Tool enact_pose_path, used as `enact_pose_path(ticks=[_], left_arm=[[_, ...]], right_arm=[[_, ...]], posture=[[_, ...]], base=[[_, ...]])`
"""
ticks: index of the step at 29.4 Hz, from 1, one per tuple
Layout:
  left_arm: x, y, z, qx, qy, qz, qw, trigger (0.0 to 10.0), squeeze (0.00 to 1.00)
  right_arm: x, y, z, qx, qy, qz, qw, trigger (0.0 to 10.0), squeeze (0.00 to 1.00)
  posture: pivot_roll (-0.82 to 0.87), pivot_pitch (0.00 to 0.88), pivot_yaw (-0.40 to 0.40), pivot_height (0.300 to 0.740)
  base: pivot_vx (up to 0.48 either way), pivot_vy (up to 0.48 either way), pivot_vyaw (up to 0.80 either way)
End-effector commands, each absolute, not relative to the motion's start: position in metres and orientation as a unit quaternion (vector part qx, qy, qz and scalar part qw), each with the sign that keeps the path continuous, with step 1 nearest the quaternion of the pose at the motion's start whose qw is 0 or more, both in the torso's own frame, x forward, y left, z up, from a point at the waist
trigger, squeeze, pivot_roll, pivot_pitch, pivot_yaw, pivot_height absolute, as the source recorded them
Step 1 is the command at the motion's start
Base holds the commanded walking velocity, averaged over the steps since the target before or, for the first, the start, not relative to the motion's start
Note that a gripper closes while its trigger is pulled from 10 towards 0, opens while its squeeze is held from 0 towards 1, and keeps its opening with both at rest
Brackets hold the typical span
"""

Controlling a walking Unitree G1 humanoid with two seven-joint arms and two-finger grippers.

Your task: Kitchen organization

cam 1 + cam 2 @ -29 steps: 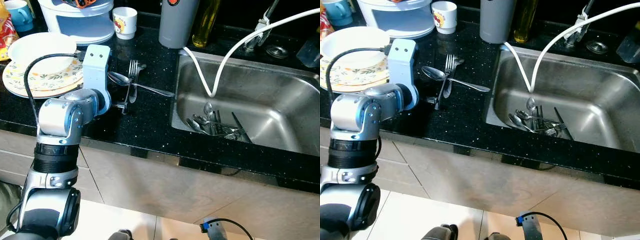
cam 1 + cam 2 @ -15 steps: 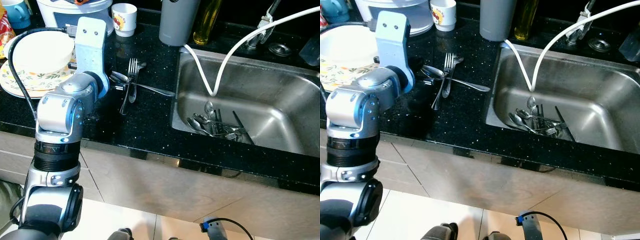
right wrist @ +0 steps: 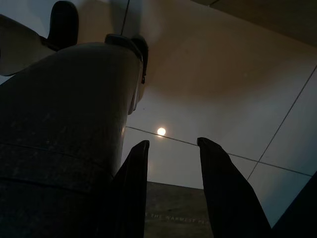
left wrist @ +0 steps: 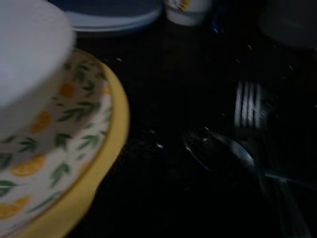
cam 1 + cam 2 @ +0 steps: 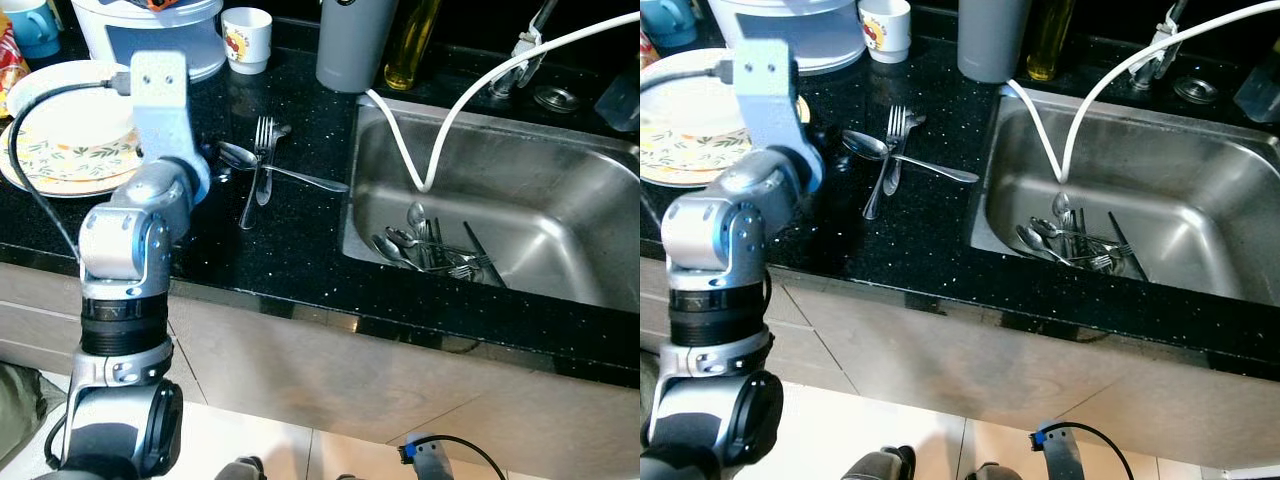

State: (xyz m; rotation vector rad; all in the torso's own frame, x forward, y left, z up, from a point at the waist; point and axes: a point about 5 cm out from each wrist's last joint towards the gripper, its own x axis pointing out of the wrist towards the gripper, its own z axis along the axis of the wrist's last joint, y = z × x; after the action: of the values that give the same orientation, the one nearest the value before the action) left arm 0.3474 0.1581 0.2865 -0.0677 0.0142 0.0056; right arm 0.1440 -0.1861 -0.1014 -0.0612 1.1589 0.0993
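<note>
Floral plates (image 4: 59,163), dark counter (image 4: 158,198), spoon (image 4: 223,151) beside fork (image 4: 247,106), blurred mug (image 4: 188,9)

The left arm (image 5: 135,215) is raised over the black counter (image 5: 270,250), with its silver elbow joint above the front edge of the counter and the blue-grey forearm reaching up and away from the robot. Its wrist is above the counter, well inside the front edge; the jaws there are hidden by the forearm. The right gripper (image 3: 171,163) hangs low beside the robot's leg, pointing at the floor, with its two black fingers (image 3: 131,183) apart.
</note>
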Motion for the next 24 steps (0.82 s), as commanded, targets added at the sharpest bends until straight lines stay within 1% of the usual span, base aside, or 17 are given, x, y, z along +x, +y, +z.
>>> enact_pose_path(ticks=[1,4,5,8,14,24], left_arm=[[0.350,0.157,0.277,-0.052,0.019,0.001,0.998,10.0,1.00],[0.353,0.159,0.276,-0.059,0.011,-0.001,0.998,10.0,1.00],[0.355,0.158,0.276,-0.075,0.004,-0.012,0.997,10.0,0.00],[0.356,0.157,0.276,-0.085,0.000,-0.019,0.996,10.0,0.00],[0.361,0.145,0.276,-0.123,-0.012,-0.072,0.990,10.0,0.00],[0.366,0.144,0.274,-0.142,-0.009,-0.073,0.987,10.0,0.00]], right_arm=[[0.128,-0.186,-0.107,-0.024,0.570,0.047,0.820,10.0,0.00],[0.128,-0.187,-0.107,-0.024,0.571,0.046,0.820,10.0,0.00],[0.127,-0.187,-0.107,-0.024,0.571,0.045,0.820,10.0,0.00],[0.127,-0.188,-0.107,-0.024,0.571,0.045,0.820,10.0,0.00],[0.125,-0.189,-0.107,-0.024,0.573,0.042,0.818,10.0,0.00],[0.122,-0.192,-0.108,-0.025,0.576,0.040,0.816,10.0,0.00]], posture=[[0.10,0.136,-0.071,0.740],[0.10,0.139,-0.072,0.740],[0.10,0.140,-0.073,0.740],[0.10,0.140,-0.074,0.740],[0.08,0.147,-0.077,0.740],[0.07,0.159,-0.078,0.740]], base=[[0.000,0.000,0.00],[0.000,0.000,0.00],[0.000,0.000,0.00],[0.000,0.000,0.00],[0.000,0.000,0.00],[0.000,0.000,0.00]])
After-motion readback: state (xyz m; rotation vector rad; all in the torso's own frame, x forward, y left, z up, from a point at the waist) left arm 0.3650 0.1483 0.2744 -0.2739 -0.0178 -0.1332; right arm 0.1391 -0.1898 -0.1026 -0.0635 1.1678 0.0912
